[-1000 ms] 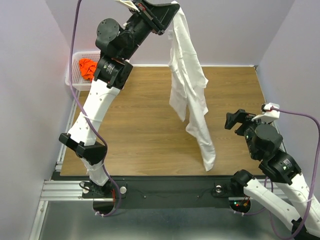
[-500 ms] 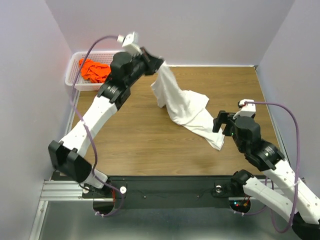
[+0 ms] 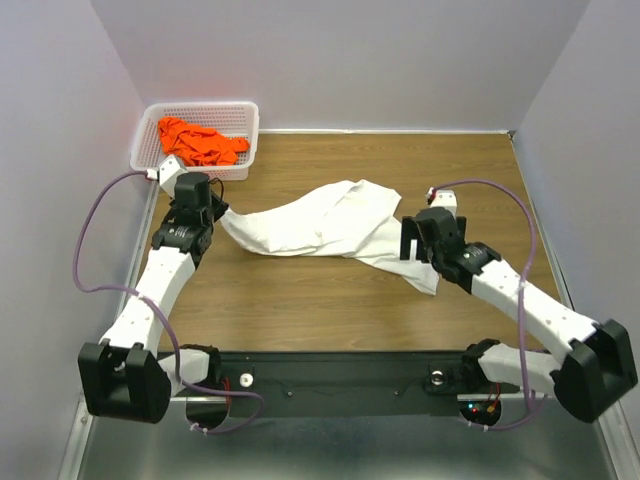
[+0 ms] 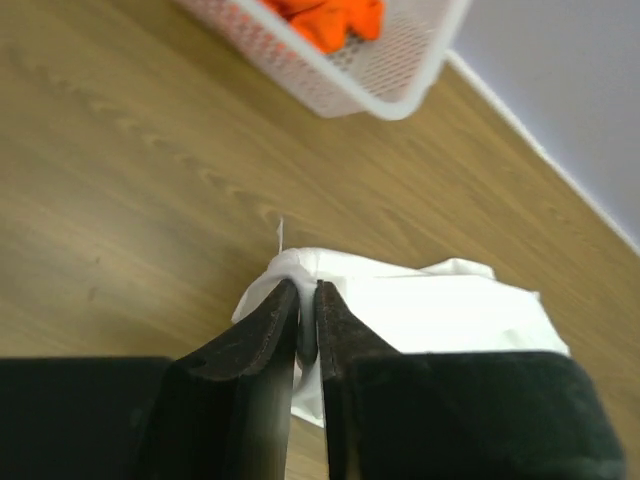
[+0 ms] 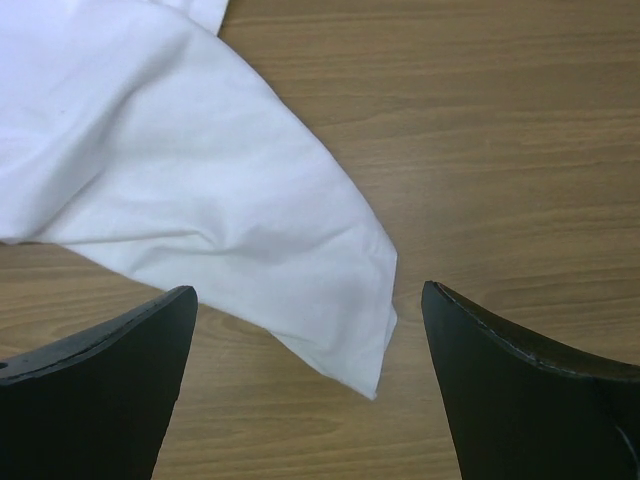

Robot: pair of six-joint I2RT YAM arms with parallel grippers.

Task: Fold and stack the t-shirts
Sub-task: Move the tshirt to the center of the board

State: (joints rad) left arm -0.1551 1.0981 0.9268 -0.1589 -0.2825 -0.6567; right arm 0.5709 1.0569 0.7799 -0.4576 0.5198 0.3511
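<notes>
A white t-shirt (image 3: 320,225) lies stretched and crumpled across the wooden table. My left gripper (image 3: 212,208) is shut on its left end, well above the table; the pinched cloth shows between the fingers in the left wrist view (image 4: 306,300), with more shirt (image 4: 440,310) beyond. My right gripper (image 3: 408,240) is open and empty, hovering just above the shirt's right corner (image 5: 340,320), which lies between its spread fingers (image 5: 110,370). An orange t-shirt (image 3: 200,142) sits bunched in the white basket (image 3: 245,145).
The white mesh basket stands at the table's far left corner, also in the left wrist view (image 4: 400,85). Purple walls close the table at the back and sides. Bare wood (image 3: 300,290) lies in front of the shirt.
My left arm swung down from high at the back to the table's left, pulling the hanging white shirt down and flat. My right arm moved forward and left over the shirt's right corner.
</notes>
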